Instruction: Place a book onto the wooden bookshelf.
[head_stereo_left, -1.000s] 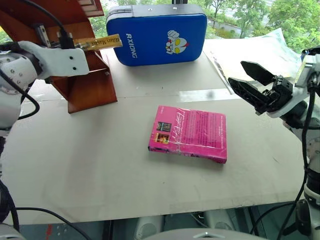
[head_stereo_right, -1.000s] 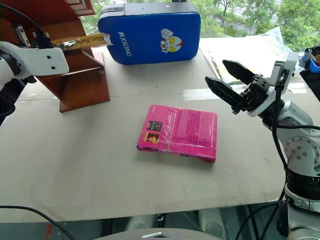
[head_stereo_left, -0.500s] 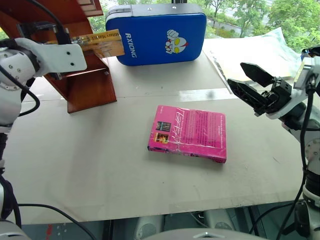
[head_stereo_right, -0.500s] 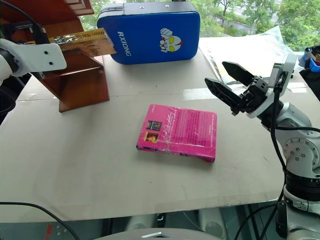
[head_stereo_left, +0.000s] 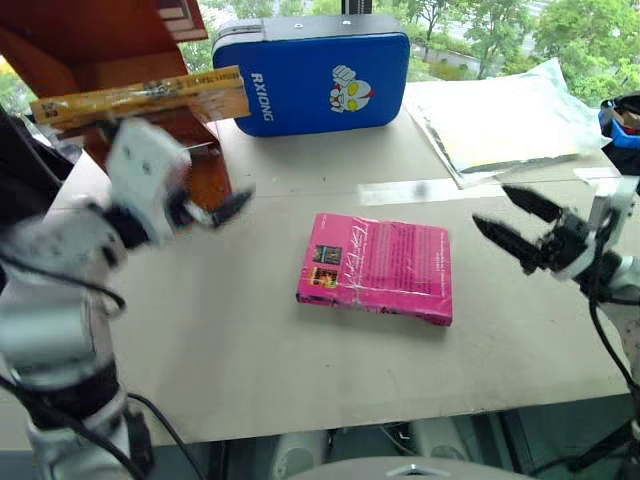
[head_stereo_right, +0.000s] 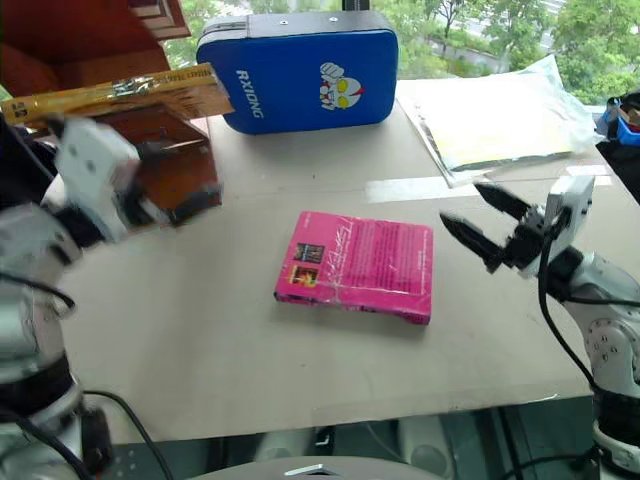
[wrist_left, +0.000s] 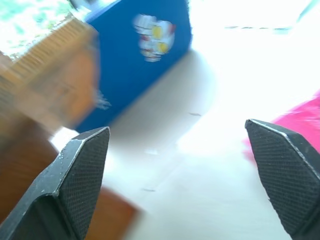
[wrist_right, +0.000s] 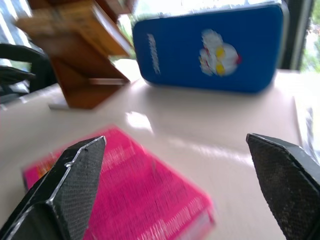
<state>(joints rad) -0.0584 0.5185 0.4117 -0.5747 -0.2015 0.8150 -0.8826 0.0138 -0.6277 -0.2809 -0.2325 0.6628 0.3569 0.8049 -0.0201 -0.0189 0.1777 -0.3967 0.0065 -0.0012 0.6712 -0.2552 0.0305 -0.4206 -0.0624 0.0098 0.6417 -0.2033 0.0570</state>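
Observation:
The yellow-orange book (head_stereo_left: 140, 95) lies across the ledge of the reddish-brown wooden bookshelf (head_stereo_left: 110, 35) at the far left, with nothing holding it. My left gripper (head_stereo_left: 215, 195) hangs blurred in front of and below the shelf, apart from the book. Its fingers (wrist_left: 82, 170) stand wide open and empty. At the table's right side my right gripper (head_stereo_left: 492, 208) is low, open and empty, pointing toward the pink book.
A pink book (head_stereo_left: 380, 265) lies flat in the middle of the pale table (head_stereo_left: 200, 340). A blue padded case (head_stereo_left: 320, 70) stands at the back, just right of the shelf. Plastic-wrapped papers (head_stereo_left: 500, 115) lie at the back right.
My left gripper has opened, let go of the yellow book on the shelf, and pulled back and down. My right gripper has dropped lower toward the table.

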